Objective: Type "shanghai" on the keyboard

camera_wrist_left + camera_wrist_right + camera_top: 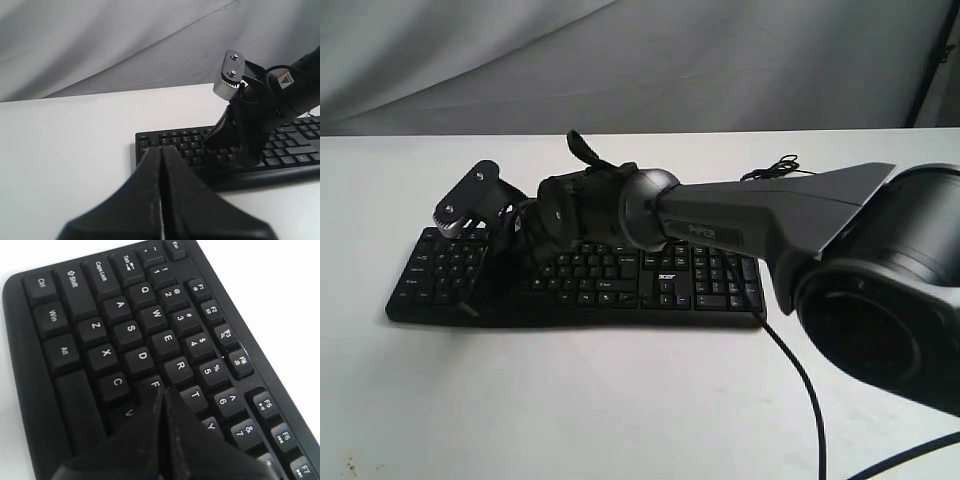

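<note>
The long black keyboard (620,285) lies across the white table. My right arm reaches over it from the right to its left half. The right gripper (485,272) is shut. In the right wrist view its tips (163,390) sit just beside the F key (152,385) and below the T key (195,396), hiding the key under them; whether they touch a key cannot be told. The left gripper (161,148) is shut, empty, and held off the keyboard's left end (150,142). From there it sees the right gripper (220,137) over the keys. The left gripper does not show in the exterior view.
The keyboard's thin cable (775,165) curls on the table behind it. A thicker black cable (800,375) runs from the keyboard's right front corner toward the near edge. The right arm's bulky joint (890,300) fills the lower right. A grey cloth (640,60) hangs behind.
</note>
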